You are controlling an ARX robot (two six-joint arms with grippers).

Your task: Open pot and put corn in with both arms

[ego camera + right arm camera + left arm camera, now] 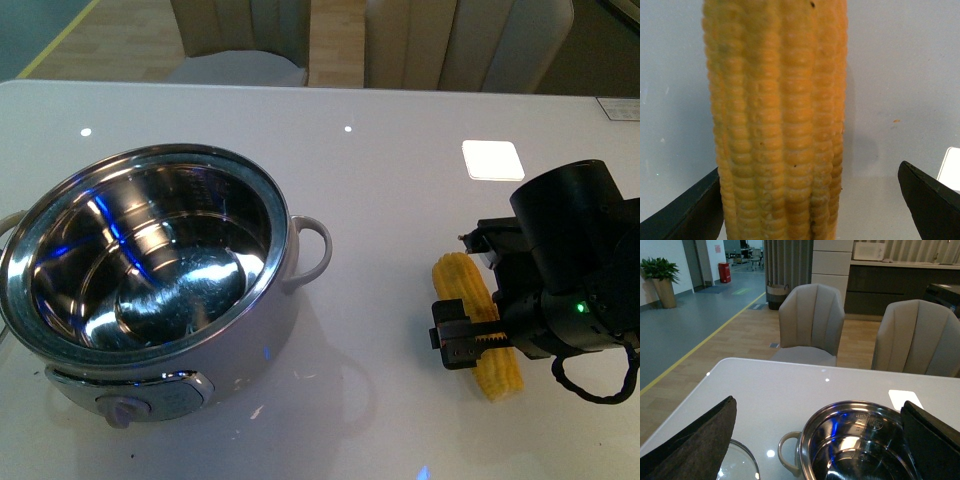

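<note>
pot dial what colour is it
The dial is greyish beige, a shade darker than the pot's cream body. The front view shows it best.

We find the pot [262, 335] upright on the left of the white table [400, 170]. Its shiny steel interior is exposed, the body is cream, and the beige dial [122, 410] faces us. The corn [462, 280] lies flat well to its right, a husked yellow cob with kernels in rows.

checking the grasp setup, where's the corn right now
Front view: the corn lies on the table at the right, well apart from the pot, between the open fingers of the right gripper.
</note>
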